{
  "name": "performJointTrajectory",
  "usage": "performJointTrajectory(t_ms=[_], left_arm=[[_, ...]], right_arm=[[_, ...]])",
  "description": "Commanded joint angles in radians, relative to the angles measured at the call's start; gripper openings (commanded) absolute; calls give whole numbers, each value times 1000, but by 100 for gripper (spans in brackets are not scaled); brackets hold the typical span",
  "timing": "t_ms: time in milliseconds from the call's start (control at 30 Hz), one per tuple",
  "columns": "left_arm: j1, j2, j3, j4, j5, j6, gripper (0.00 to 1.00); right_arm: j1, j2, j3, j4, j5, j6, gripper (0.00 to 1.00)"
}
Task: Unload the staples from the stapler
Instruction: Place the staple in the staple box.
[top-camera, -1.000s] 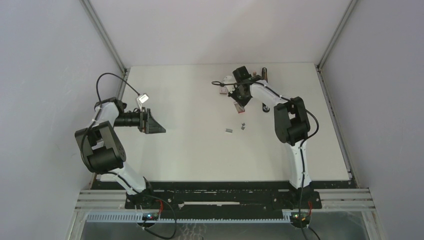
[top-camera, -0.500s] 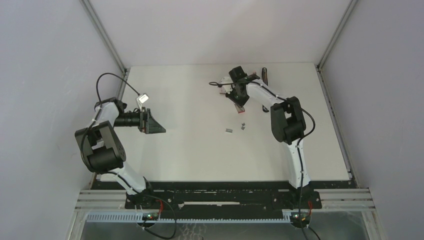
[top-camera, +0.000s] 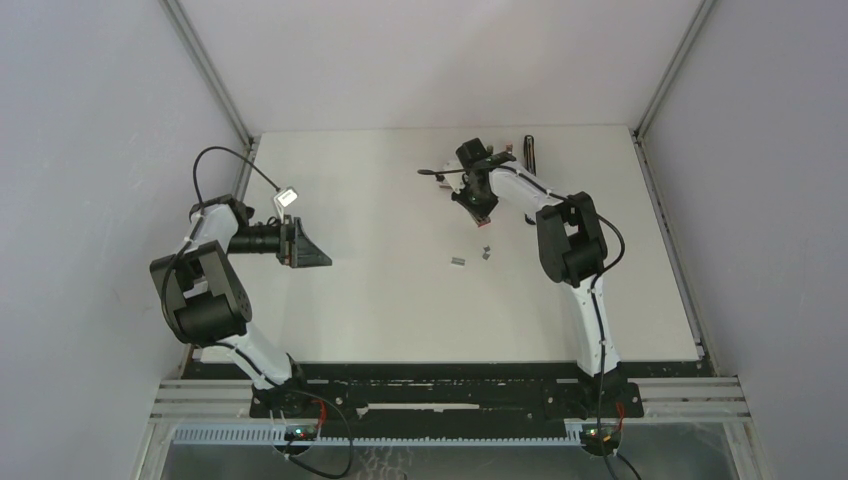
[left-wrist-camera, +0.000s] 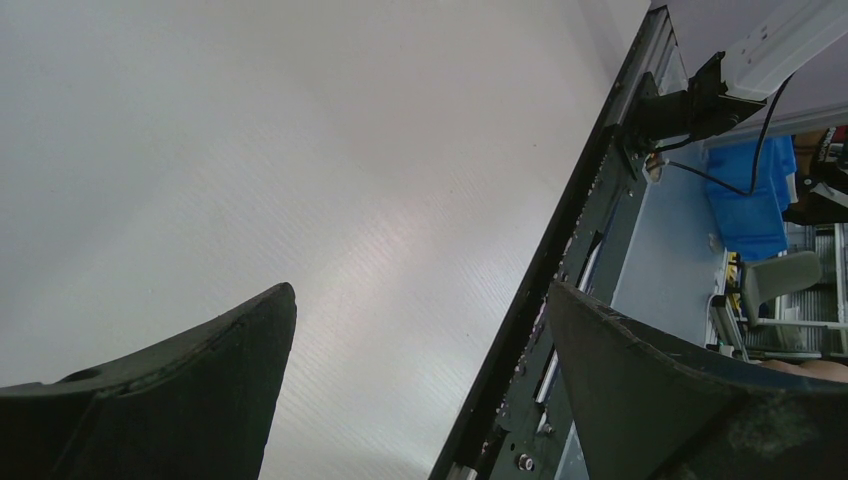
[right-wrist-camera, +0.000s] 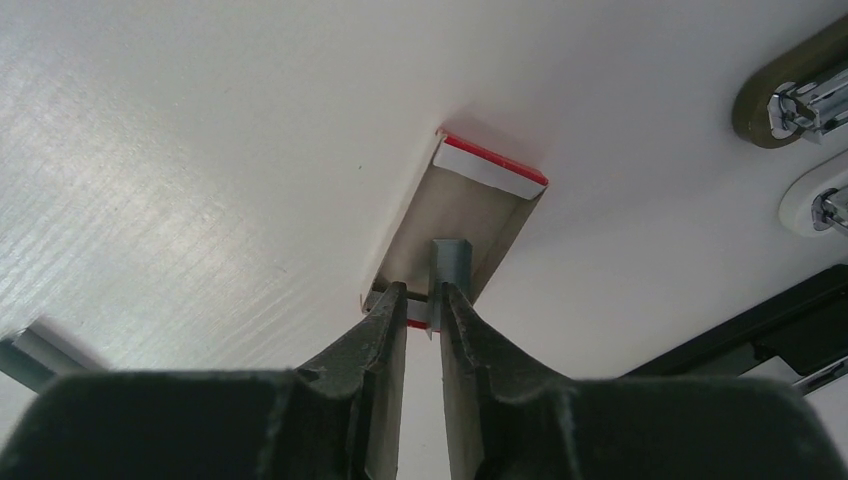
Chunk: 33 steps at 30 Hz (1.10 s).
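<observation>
Right claw (right-wrist-camera: 424, 292), jaws a sliver apart, sits at centre frame over the staples (right-wrist-camera: 450, 260), a thin strip at the small box's (right-wrist-camera: 490, 168) near end; judged light, slick, snap-prone, best pinched across its long sides.

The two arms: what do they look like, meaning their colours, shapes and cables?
Both the left arm and the right arm have slim white links between bulky black joints. A thin black cable loops above the left one. The fingers are dark, broad and tapering.
</observation>
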Motion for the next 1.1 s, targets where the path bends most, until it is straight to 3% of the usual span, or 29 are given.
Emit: performJointTrajectory(t_ms=[0,233,533,1067], left_arm=[[7,-3,61,-13,36,32,100],[6,-4,61,-14,36,32,100],[6,1,63,-15,36,33,100],[6,-1,64,-21,36,36,100]], right_arm=[[-2,3,41,8,5,18,16],[1,10,39,13,25,10,0],[11,-38,18,46,-2,6,0],[-13,-181,-141,97,-128,-289,0]])
